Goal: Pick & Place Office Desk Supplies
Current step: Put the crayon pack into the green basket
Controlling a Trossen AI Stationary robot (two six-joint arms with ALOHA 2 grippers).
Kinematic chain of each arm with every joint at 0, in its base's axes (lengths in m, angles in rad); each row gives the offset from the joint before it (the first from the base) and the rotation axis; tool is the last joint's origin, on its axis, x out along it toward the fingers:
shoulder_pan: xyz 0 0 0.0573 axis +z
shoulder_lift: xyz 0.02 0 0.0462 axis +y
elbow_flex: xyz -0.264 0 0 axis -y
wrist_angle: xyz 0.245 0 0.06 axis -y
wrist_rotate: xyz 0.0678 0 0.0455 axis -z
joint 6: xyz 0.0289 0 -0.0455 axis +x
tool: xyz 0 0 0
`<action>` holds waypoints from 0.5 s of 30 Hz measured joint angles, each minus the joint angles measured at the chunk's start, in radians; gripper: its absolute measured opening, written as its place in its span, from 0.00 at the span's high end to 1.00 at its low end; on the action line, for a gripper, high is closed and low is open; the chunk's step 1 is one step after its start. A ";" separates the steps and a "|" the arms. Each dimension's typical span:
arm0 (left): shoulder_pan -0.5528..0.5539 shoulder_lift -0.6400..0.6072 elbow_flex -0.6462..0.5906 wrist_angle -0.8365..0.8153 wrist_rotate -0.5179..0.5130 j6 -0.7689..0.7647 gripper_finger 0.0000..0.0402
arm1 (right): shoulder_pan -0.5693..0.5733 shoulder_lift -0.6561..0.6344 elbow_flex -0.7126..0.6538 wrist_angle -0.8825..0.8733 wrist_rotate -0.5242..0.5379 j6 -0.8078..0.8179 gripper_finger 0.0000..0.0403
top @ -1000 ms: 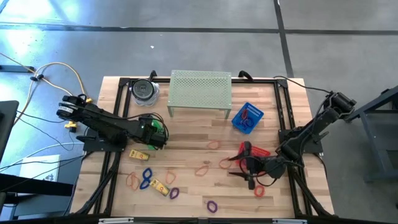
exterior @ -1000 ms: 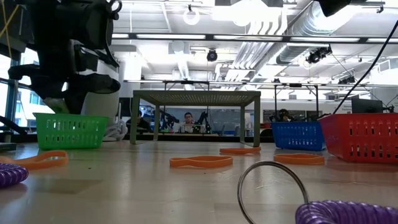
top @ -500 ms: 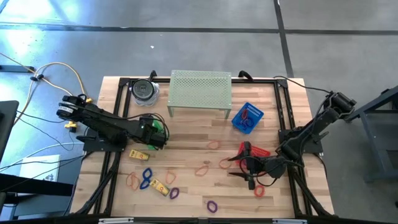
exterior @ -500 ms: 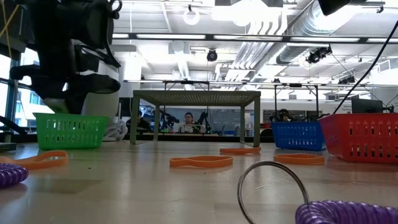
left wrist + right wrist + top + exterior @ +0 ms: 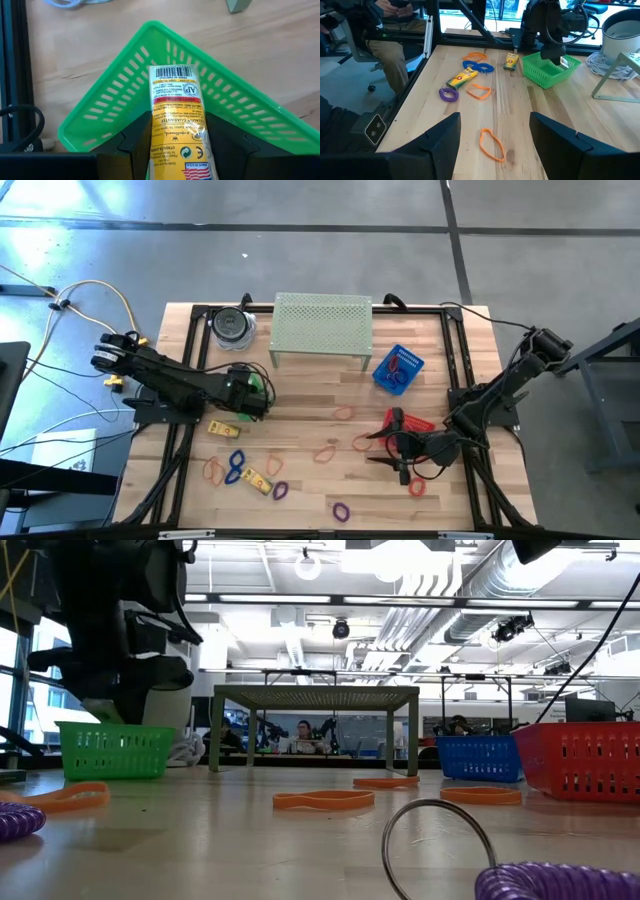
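Note:
My left gripper (image 5: pixel 247 392) hangs over the green basket (image 5: pixel 257 382) near the table's left side, shut on a yellow oblong pack (image 5: pixel 177 107). Two more yellow packs (image 5: pixel 222 428) (image 5: pixel 258 479) lie on the wood. Around them lie flat orange bands (image 5: pixel 327 451), two blue bands (image 5: pixel 236 467) and purple bands (image 5: pixel 341 509). My right gripper (image 5: pixel 400 450) is open and raised beside the red basket (image 5: pixel 420 424), with nothing between its fingers (image 5: pixel 440 145). My left gripper pinches the yellow pack between its two fingers (image 5: pixel 137 142), one on each long side (image 5: pixel 156 131). The fingers lie along the pack and point down from above. Its barcode end (image 5: pixel 174 74) sticks out past the fingertips over the green basket's opening (image 5: pixel 100 115), clear of the table.
A pale green perforated stand (image 5: pixel 322 328) and a dark-lidded jar (image 5: pixel 232 326) stand at the far edge. A blue basket (image 5: pixel 398 368) with bands in it sits right of the stand. Black rails frame the table. People sit beyond the table in the right wrist view.
My left gripper has shifted a little above the green basket, still holding the yellow pack. Nothing else has moved.

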 joint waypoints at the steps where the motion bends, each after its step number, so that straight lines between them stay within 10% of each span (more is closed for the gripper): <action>1: -0.004 0.000 0.000 0.000 -0.002 0.000 0.60 | 0.000 0.000 0.000 0.000 0.000 0.002 0.44; 15: -0.067 0.000 0.000 0.000 -0.044 0.024 0.51 | 0.000 0.000 0.000 -0.001 -0.003 0.007 0.44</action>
